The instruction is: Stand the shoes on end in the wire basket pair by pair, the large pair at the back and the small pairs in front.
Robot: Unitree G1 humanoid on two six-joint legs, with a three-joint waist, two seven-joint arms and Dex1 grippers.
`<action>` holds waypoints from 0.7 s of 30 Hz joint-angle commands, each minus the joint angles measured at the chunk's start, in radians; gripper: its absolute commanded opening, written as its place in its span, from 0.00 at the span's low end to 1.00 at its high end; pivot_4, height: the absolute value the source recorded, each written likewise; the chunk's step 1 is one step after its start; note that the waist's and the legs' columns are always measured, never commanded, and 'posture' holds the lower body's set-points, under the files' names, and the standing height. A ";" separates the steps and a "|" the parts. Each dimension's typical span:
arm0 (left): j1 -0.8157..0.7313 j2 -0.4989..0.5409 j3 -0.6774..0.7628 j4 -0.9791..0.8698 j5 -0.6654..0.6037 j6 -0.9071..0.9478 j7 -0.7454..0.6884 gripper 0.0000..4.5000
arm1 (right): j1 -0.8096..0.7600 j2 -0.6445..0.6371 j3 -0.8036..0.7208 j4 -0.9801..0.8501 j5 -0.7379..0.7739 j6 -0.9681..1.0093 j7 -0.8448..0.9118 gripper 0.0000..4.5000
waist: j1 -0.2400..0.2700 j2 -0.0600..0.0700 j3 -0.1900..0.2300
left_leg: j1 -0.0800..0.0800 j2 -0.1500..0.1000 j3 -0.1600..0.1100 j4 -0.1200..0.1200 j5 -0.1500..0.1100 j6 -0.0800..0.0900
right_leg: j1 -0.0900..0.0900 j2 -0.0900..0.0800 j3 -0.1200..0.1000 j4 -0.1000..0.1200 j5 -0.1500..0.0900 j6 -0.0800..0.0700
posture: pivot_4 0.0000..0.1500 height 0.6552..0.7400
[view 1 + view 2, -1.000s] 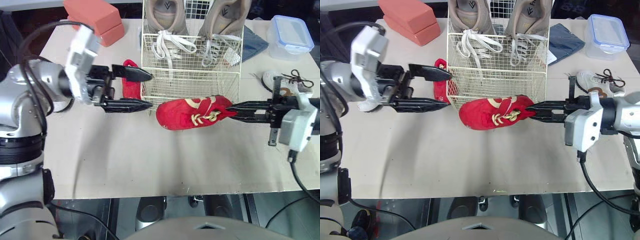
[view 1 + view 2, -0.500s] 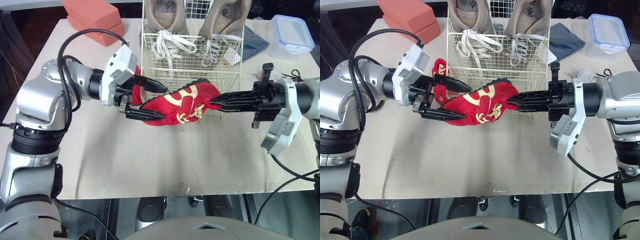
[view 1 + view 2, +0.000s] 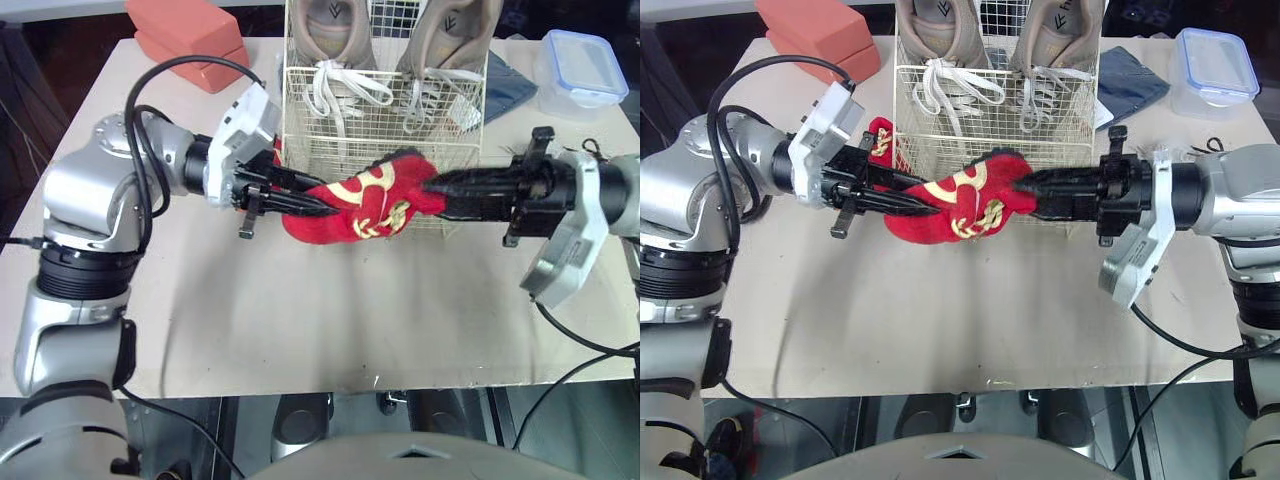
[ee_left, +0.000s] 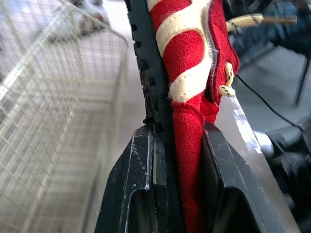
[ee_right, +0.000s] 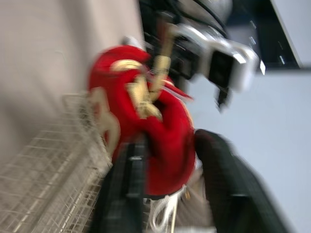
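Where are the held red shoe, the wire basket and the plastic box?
red shoe (image 3: 350, 208), left eye view, on its side near the cream stripe.
wire basket (image 3: 330, 150), left eye view, on its front wall.
plastic box (image 3: 578, 62), left eye view, on its lid.

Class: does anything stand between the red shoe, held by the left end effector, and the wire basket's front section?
Yes: the front wall of the wire basket, directly behind the red shoe, which must clear its rim. The beige pair stands further back.

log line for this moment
left gripper shut on red shoe | right gripper letting go of red shoe | red shoe at wire basket front | beige pair upright at back
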 commanded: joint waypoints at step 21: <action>0.050 -0.289 0.145 -0.018 -0.077 -0.139 0.268 0.12 | 0.216 0.174 -0.173 -0.463 1.185 1.211 -0.795 1.00 | -0.002 0.000 0.000 | 0.001 -0.001 -0.002 0.001 0.000 0.001 | 0.000 -0.001 0.000 0.004 0.001 -0.002 | 1.00 0.36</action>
